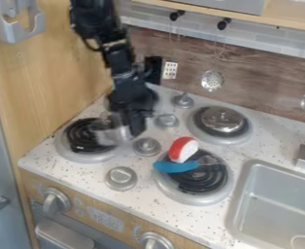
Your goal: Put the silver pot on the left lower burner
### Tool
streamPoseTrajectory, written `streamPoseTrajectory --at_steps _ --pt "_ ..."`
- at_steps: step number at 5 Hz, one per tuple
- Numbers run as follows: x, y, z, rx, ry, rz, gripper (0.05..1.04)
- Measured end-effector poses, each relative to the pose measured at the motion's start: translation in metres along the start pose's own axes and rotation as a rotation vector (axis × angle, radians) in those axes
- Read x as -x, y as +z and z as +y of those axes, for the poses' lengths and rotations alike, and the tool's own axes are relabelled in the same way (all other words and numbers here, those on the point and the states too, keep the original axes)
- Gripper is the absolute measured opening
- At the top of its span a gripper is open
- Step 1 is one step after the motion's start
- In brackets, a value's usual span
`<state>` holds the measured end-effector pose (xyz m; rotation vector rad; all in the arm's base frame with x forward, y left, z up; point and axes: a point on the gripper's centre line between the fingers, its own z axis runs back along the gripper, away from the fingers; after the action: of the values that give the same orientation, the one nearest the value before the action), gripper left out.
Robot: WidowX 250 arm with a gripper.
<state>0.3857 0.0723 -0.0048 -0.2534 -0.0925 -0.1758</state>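
Note:
The black gripper [137, 125] hangs over the left side of the stove, shut on the silver pot [111, 130] at the pot's right side. The pot looks blurred and overlaps the right part of the left lower burner [84, 137], whose black coil shows to its left. Whether the pot's base touches the burner, I cannot tell.
A red and white toy [183, 149] and a blue utensil [176, 166] lie on the right lower burner [195, 190]. A round metal lid [222, 119] is on the right rear burner. Several silver knobs [146, 146] stand between burners; a sink [275, 194] is at right.

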Motion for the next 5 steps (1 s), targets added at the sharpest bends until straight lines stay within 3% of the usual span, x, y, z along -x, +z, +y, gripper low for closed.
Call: streamPoseTrajectory --at_steps 3,4,5 --pt "0.052 0.008 0.032 -0.029 0.129 -0.072 0.064" --pt "0.051 0.010 0.036 -0.007 0.162 -0.113 0.080" --pt "0.057 -0.008 0.038 0.024 0.207 -0.087 0.241"
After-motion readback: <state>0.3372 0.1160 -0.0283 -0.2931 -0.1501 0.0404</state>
